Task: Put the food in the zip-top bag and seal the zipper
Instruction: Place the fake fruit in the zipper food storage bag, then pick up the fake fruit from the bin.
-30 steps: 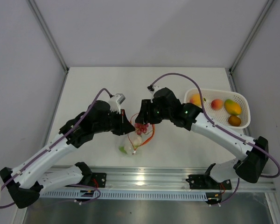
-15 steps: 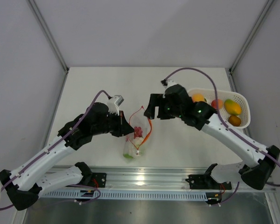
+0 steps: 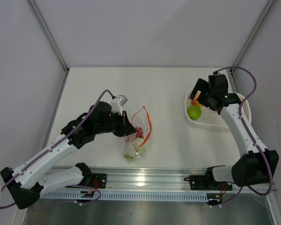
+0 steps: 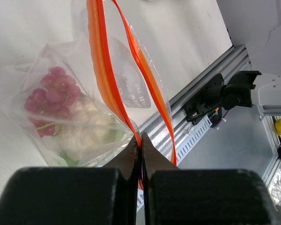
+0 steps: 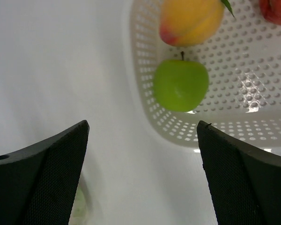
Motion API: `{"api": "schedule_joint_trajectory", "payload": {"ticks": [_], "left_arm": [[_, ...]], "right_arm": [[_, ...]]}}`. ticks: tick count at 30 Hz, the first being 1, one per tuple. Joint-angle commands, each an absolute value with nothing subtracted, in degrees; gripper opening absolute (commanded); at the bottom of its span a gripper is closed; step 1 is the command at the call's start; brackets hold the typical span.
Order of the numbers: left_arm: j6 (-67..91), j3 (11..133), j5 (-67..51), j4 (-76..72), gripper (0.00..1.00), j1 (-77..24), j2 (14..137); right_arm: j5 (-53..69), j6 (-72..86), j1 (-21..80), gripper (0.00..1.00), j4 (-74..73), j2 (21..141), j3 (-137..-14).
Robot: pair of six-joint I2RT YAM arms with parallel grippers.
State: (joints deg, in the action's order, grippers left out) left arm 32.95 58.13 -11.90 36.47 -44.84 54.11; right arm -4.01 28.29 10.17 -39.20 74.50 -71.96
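Observation:
The clear zip-top bag [image 3: 136, 138] lies mid-table with its mouth gaping open. My left gripper [image 3: 126, 123] is shut on its red-orange zipper [image 4: 107, 89], pinching the strip at the mouth's edge [image 4: 140, 139]. Inside the bag sit food pieces: red grapes [image 4: 51, 93], a whitish piece [image 4: 86, 129] and something green [image 3: 129, 154]. My right gripper [image 3: 196, 99] hangs open over the left end of the white basket [image 3: 210, 124], holding nothing. Below its jaws [image 5: 143, 124] lie a green apple [image 5: 181, 85] and a yellow-orange fruit [image 5: 191, 18].
A red fruit [image 5: 276, 9] shows near the basket's middle. The right arm covers most of the basket from above. The aluminium rail [image 3: 145, 180] runs along the near table edge. White walls close in the table on three sides.
My right arm swung from above the bag back to the basket and opened its jaws wide. The red grapes it carried now lie in the bag. The left gripper kept its hold.

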Motion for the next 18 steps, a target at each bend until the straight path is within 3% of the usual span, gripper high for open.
{"api": "schedule_joint_trajectory", "payload": {"ticks": [1,18], "left_arm": [[30.94,60.38,-14.76,34.63,0.01,-44.39,54.32],[29.01,59.94,-16.09,32.96,0.01,-44.38,55.37]], "right_arm": [[-2.55,26.19,7.12,0.98,-34.99,77.95,-69.44],[2.11,29.53,3.60,0.98,-23.12,93.78,-62.85]]}}
